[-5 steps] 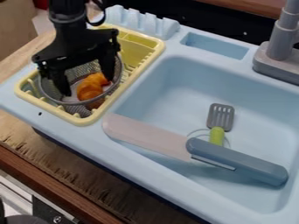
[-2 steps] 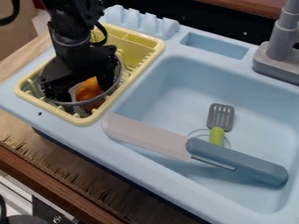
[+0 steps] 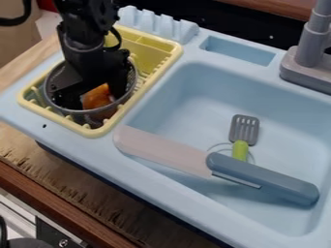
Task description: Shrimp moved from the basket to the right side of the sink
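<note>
Down inside the round mesh basket [image 3: 84, 113] is my black gripper [image 3: 96, 97], its fingers spread on both sides of the orange shrimp [image 3: 97, 97]. Part of the shrimp is hidden behind the gripper, and whether the fingers touch it I cannot tell. The basket stands in the yellow dish rack [image 3: 169, 50] at the left of the light blue sink [image 3: 188, 92].
A toy knife [image 3: 165, 149] lies across the sink's front edge, its blue handle over the basin. Under it is a grey spatula [image 3: 244, 130] with a green handle. The grey faucet [image 3: 313, 46] stands at the back right.
My gripper has come down deeper into the mesh basket around the shrimp, covering more of it. The basket and rack have shifted very slightly.
</note>
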Tool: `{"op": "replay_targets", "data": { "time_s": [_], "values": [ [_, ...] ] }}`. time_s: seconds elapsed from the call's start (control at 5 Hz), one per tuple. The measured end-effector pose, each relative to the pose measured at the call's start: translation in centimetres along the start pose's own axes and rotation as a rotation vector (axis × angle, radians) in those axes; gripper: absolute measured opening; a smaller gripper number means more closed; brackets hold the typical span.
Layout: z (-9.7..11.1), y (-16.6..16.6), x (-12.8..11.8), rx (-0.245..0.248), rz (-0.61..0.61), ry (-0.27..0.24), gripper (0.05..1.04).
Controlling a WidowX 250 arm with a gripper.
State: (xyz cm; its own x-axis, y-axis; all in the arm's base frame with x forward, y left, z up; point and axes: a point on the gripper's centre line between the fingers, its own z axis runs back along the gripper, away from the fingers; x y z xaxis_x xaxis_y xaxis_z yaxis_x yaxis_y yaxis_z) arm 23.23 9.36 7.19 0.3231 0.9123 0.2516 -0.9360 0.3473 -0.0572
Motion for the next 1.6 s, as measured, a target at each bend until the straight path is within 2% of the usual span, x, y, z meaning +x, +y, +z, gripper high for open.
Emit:
{"op": "replay_targets", "data": {
  "time_s": [0.2, 0.4, 0.6, 1.0, 1.2, 1.4, 1.6],
  "values": [
    [0.0, -0.3, 0.0, -0.008, 0.009, 0.013, 0.708],
    [0.2, -0.2, 0.0, -0.015, -0.030, 0.045, 0.613],
    [1.1, 0.1, 0.3, -0.039, -0.038, 0.074, 0.613],
    [4.2, -0.4, 1.7, -0.078, -0.024, 0.142, 0.613],
    [5.6, -0.7, 1.9, -0.084, -0.026, 0.184, 0.613],
    [7.1, -1.1, 1.6, -0.097, -0.031, 0.205, 0.613],
    [7.6, -1.7, 0.9, -0.100, -0.067, 0.217, 0.613]
  ]
}}
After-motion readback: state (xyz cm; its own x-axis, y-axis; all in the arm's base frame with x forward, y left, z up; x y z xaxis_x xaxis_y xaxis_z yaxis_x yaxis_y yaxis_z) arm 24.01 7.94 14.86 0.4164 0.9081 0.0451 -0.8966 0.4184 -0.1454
